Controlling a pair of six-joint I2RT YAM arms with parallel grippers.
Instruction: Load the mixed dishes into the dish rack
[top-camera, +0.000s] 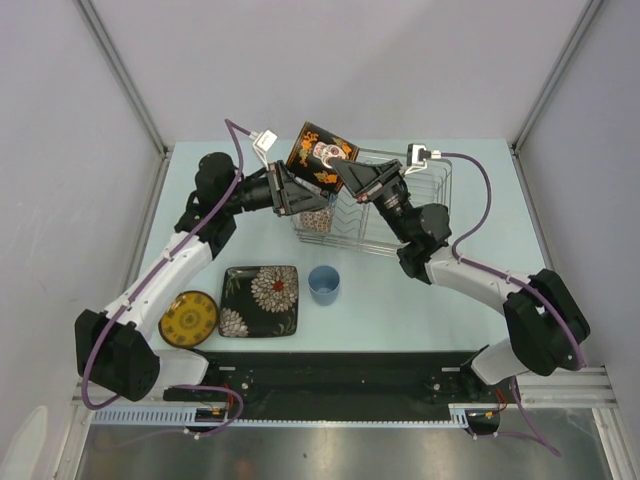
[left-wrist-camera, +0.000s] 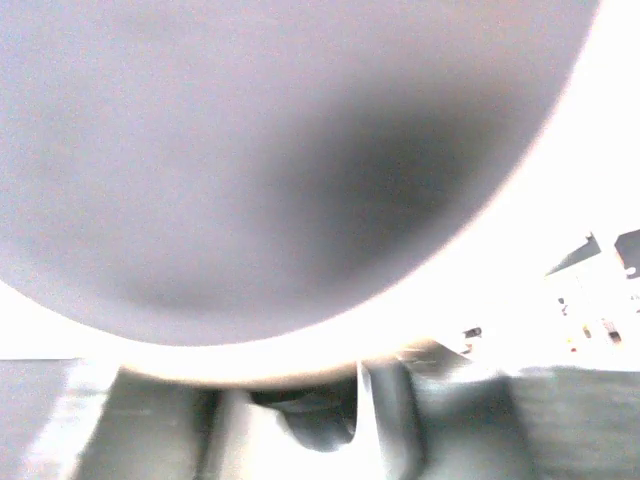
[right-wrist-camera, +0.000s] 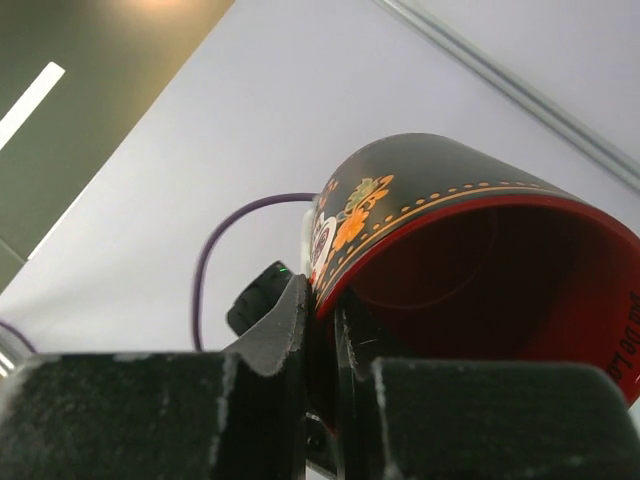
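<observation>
My right gripper (top-camera: 345, 172) is shut on the rim of the black mug with red inside (top-camera: 318, 152), holding it tilted in the air over the far left corner of the silver wire dish rack (top-camera: 440, 185). In the right wrist view the fingers (right-wrist-camera: 300, 320) pinch the mug (right-wrist-camera: 480, 250) wall. My left gripper (top-camera: 300, 200) is high above the rack's left side at the black mug. A blurred, overexposed round surface, probably the mug's base, fills the left wrist view above the gripper (left-wrist-camera: 305, 400). The blue patterned bowl is not in view.
On the table in front of the rack stand the light-blue cup (top-camera: 324, 284), the black square floral plate (top-camera: 260, 300) and the small yellow plate (top-camera: 188, 318). Both arms reach inward and nearly meet at the rack's left end.
</observation>
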